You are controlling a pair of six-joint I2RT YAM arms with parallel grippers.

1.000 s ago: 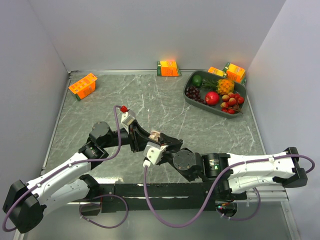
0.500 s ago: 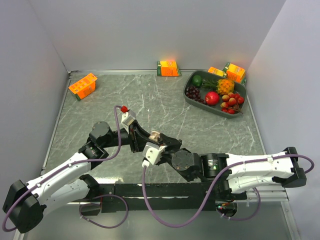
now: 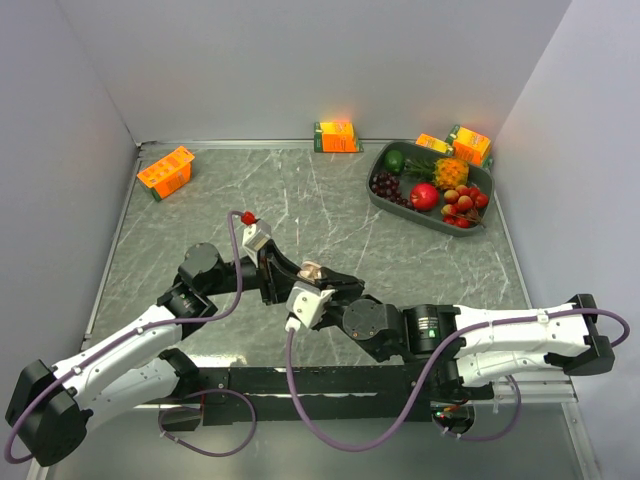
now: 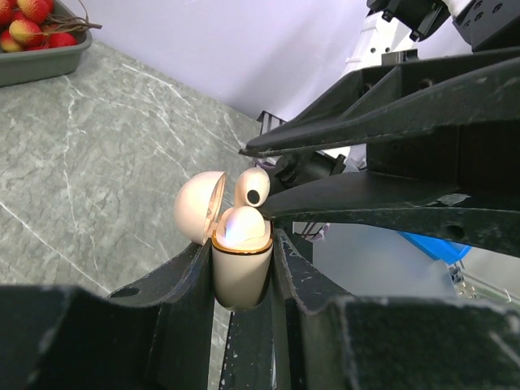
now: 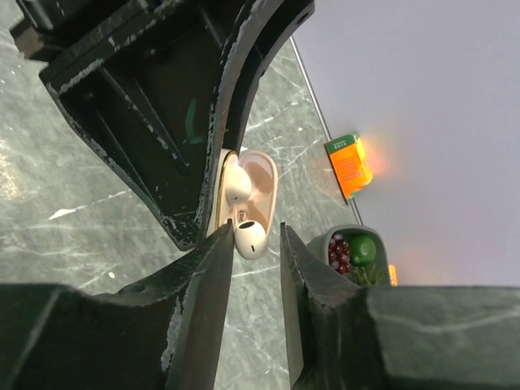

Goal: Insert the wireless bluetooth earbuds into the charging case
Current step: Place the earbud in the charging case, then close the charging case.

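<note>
Our left gripper (image 4: 241,248) clamps the open charging case (image 4: 240,272) upright over the near middle of the table (image 3: 330,200), and since the jaws of our right gripper (image 5: 256,232) stand narrowly parted around an earbud (image 5: 249,238) at its socket, we should seat it straight down.

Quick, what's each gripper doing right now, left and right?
Left gripper: closed on the open charging case.
Right gripper: open, jaws apart around an earbud at the case mouth, a gap showing beside it.

Earbud (image 4: 253,188) above case (image 4: 240,272), tray (image 4: 45,63) behind
</note>
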